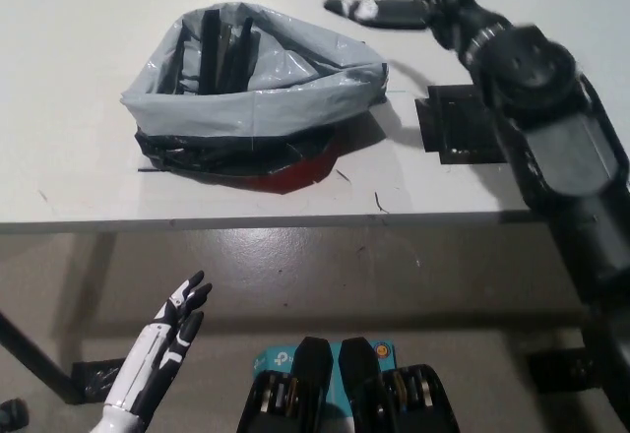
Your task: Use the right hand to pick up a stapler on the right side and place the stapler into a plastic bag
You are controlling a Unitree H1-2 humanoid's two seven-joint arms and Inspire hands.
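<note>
A grey plastic bag (258, 98) stands open on the white table (79, 167), left of centre. Black stapler-like pieces (214, 47) stand upright inside it, at its left. My black right hand (399, 2) hovers above the table beyond the bag's right rim, fingers spread and holding nothing. Its arm (551, 118) runs down the right side of the picture. My white left hand (162, 346) rests low at the lower left, below the table's edge, fingers apart and empty.
A flat black rectangular piece (455, 126) lies on the table just right of the bag, partly under my right arm. Something red (295, 172) shows beneath the bag's front. The table's front edge (295, 222) crosses the picture; floor lies below.
</note>
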